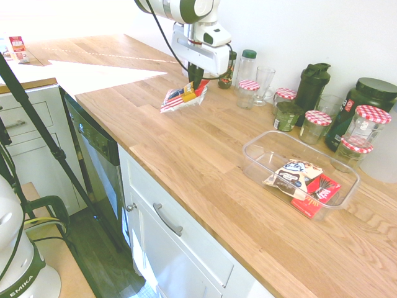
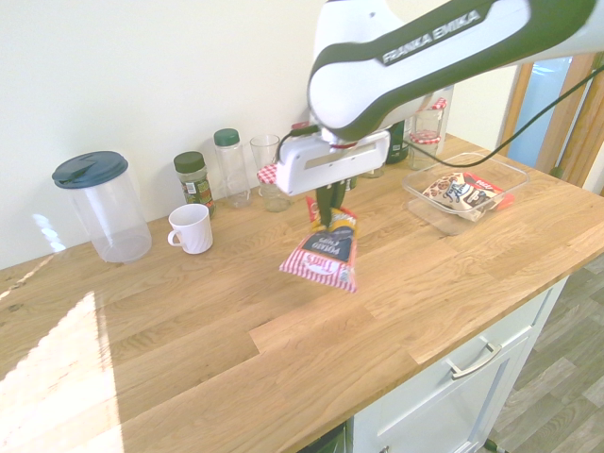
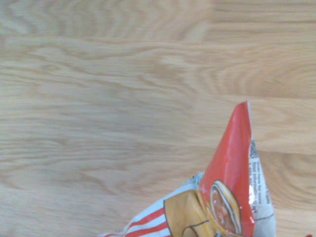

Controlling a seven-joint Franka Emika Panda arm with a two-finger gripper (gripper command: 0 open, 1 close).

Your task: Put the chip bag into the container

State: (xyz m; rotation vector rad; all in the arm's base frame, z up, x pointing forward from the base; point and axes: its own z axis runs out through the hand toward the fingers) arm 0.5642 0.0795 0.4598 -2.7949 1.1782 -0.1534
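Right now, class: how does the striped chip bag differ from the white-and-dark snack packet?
The chip bag hangs above the counter, pinched at its top in the hand; the snack packet lies flat inside the clear container. The chip bag is red-and-white striped with blue and yellow; the snack packet is white and dark. Both are small, crinkly packets.

Below me runs pale wooden countertop, its grain streaking across in long bands, soft and slightly out of focus. Against it, from the edge nearest me, the chip bag rises to a crumpled red point. I can make out red-and-white stripes, a yellow-orange patch with a round picture on it, and fine print along one seam.
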